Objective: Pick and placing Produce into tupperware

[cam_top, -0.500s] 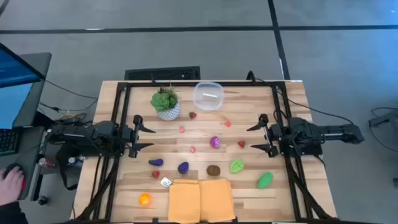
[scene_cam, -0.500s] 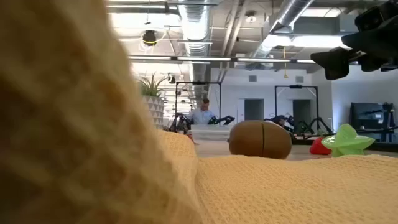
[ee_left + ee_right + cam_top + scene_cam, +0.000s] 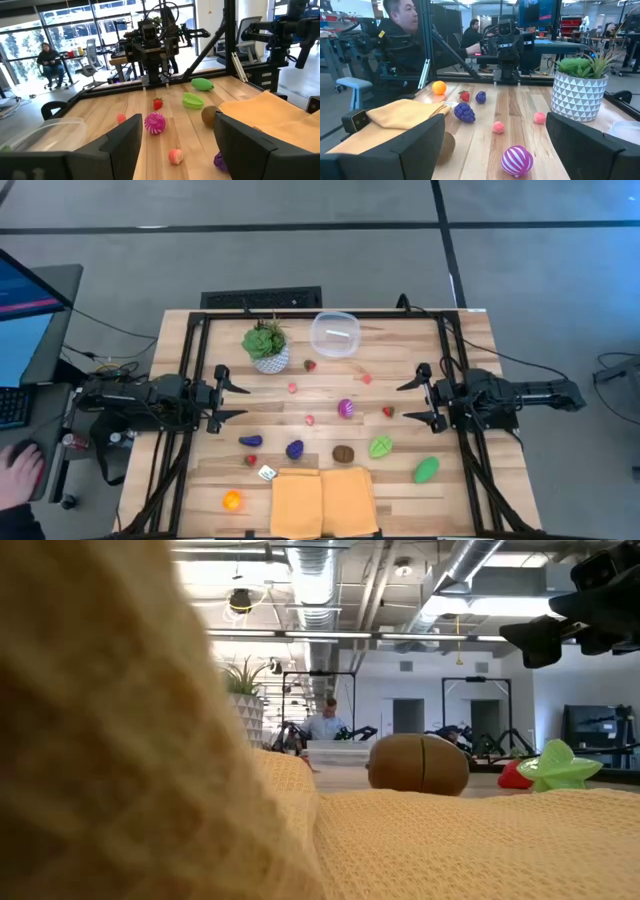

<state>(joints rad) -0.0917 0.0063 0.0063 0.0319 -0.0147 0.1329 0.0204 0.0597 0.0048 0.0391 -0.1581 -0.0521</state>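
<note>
The wooden table (image 3: pixel 400 370) is framed by a dark rail along its back and sides, and most of its middle is bare planks with plenty of room to move. A yellow cloth (image 3: pixel 322 502) lies folded at the front edge, its hem hanging right at the lip. The left gripper (image 3: pixel 232 400) sits at the left side, fingers apart and holding nothing; the right gripper (image 3: pixel 413 399) faces it from the right side, fingers spread wide and likewise holding nothing. Both hang well apart from the scattered pieces between them.

At the back, the potted plant (image 3: pixel 266 346) stands just beside the clear tupperware (image 3: pixel 334 334), which sits near the rear rail with nothing visible in it. The produce is loose across the planks: a green piece (image 3: pixel 427 470) near the front right, a leafy green one (image 3: pixel 380 447), a brown one (image 3: pixel 343 453) just behind the cloth's back edge, a striped purple-pink ball (image 3: pixel 346 408) mid-table, purple grapes (image 3: pixel 294 449), an orange (image 3: pixel 232 500) close to the front left corner, and small red strawberries (image 3: pixel 388 412).
</note>
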